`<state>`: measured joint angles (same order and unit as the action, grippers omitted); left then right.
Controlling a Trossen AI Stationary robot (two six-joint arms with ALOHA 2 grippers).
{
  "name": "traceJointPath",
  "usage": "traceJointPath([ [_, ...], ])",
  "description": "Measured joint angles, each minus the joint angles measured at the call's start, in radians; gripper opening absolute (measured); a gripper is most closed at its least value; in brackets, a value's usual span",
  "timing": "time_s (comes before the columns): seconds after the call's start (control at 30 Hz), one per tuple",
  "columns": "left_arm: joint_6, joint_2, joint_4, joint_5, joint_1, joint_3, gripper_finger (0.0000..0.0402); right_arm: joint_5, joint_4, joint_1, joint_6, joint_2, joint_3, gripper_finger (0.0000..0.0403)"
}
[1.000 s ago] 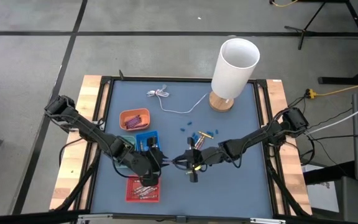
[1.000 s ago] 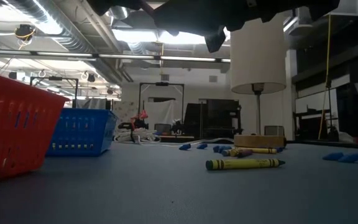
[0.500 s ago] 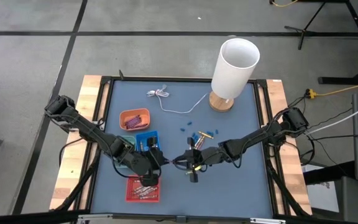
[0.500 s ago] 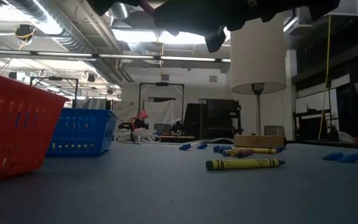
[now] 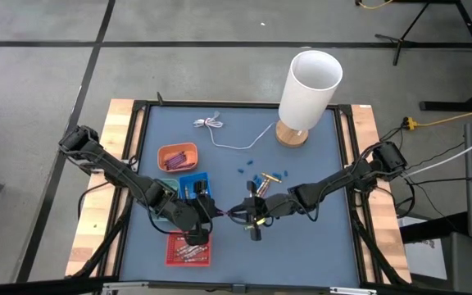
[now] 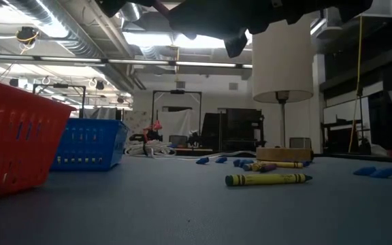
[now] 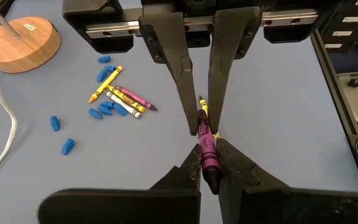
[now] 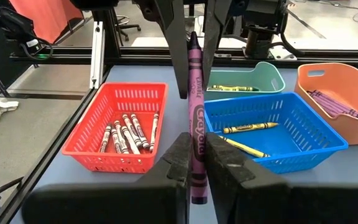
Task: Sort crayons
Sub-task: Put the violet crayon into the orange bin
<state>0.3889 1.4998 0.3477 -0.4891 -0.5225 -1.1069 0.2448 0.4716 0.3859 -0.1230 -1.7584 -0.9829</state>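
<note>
Crayons are spread over several spots. One purple crayon (image 8: 195,124) hangs in mid-air at lower centre of the high view, pinched at both ends: the right gripper (image 8: 194,154) is pressed onto its lower part and the left gripper (image 7: 208,155) is clamped on its other end, the two claws meeting tip to tip. Its wrapper reads "Crayola" down its length in the right wrist view; smaller print beneath is too fine to read.

On the blue table (image 5: 318,246), a small loose group (image 7: 118,94) of yellow, whitish and pink sticks lies among tiny blue bits (image 7: 61,134), right of centre in the high view. In the low view a yellow crayon (image 6: 268,179) lies alone in the foreground, its label print illegible.

The red basket (image 8: 86,142) holds whitish crayons, the blue basket (image 8: 328,144) two yellow ones, the green tray (image 8: 277,76) more yellow, and the orange tray (image 8: 347,78), cut off by the frame edge, purple ones. Their wrappers are too small to read.

A white lamp (image 5: 310,88) on a wooden base stands at upper right of the high view, and both arms are cropped along the top of the low view.
</note>
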Motion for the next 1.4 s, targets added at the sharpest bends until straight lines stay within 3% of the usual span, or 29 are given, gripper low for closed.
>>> traceJointPath([
  [0.4,0.036,-0.059,0.091,0.014,0.008,0.000,0.0009,-0.027,-0.069,0.000,-0.002,0.001,-0.001,0.0123],
  [0.63,0.178,-0.173,0.465,-0.006,0.052,0.000,0.0009,-0.029,-0.233,0.000,-0.002,0.001,-0.001,0.0132],
  [0.87,0.316,-0.194,0.896,-0.067,0.184,0.000,0.0009,-0.029,-0.301,0.000,-0.002,0.001,-0.001,0.0131],
  [1.03,0.272,-0.193,0.915,-0.122,0.292,0.000,0.0009,-0.029,-0.299,0.000,-0.002,0.001,-0.001,0.0131],
  [1.4,0.287,-0.146,0.894,-0.063,0.463,0.001,0.0009,-0.029,-0.349,0.000,-0.002,0.001,-0.001,0.0131],
])
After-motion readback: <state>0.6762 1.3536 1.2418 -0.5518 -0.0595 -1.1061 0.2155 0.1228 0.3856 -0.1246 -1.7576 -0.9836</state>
